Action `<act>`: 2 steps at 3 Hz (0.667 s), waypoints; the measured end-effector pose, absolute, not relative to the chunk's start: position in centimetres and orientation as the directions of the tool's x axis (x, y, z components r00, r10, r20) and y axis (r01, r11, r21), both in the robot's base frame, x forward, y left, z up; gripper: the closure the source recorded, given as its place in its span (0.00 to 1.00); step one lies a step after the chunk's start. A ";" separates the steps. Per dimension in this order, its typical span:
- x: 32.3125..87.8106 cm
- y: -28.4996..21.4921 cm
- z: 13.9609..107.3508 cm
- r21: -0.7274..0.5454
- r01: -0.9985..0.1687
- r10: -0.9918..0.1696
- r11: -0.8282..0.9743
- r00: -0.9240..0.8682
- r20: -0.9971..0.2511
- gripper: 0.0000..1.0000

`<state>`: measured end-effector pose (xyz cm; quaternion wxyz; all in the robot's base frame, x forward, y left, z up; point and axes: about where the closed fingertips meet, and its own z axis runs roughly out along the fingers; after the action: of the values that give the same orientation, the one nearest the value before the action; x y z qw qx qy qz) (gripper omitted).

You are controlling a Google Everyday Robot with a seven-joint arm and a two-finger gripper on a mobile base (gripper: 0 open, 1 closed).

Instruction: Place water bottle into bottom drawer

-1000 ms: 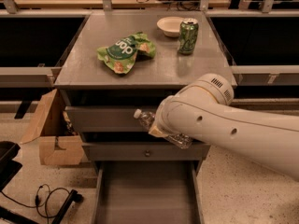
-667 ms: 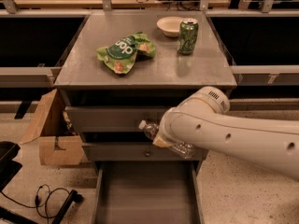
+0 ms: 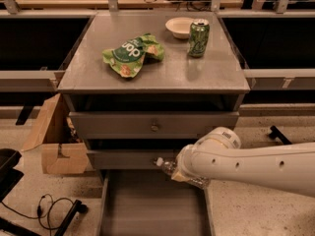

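The water bottle (image 3: 168,167) is a clear plastic bottle with a white cap. It lies sideways at the end of my white arm, cap pointing left, in front of the middle drawer. My gripper (image 3: 186,175) is shut on the bottle, and the arm's wrist covers most of it. The bottle hangs just above the back right part of the bottom drawer (image 3: 147,208), a wide grey tray pulled out toward the camera, with nothing showing inside it.
On the cabinet top (image 3: 162,73) lie a green chip bag (image 3: 130,54), a green soda can (image 3: 198,38) and a white bowl (image 3: 180,26). An open cardboard box (image 3: 54,141) stands left of the cabinet. Cables (image 3: 54,210) lie on the floor at the lower left.
My arm has moved down and to the right with the bottle, from in front of the top drawer to just above the open bottom drawer.
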<state>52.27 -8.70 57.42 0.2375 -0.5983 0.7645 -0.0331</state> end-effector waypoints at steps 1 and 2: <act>52.9 -9.5 51.8 -0.337 -0.917 -0.946 0.215 -0.109 -0.306 1.00; 54.0 -11.2 47.0 -0.332 -0.922 -0.950 0.199 -0.098 -0.296 1.00</act>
<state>53.99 -11.15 47.02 0.2261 -0.6322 0.7404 -0.0310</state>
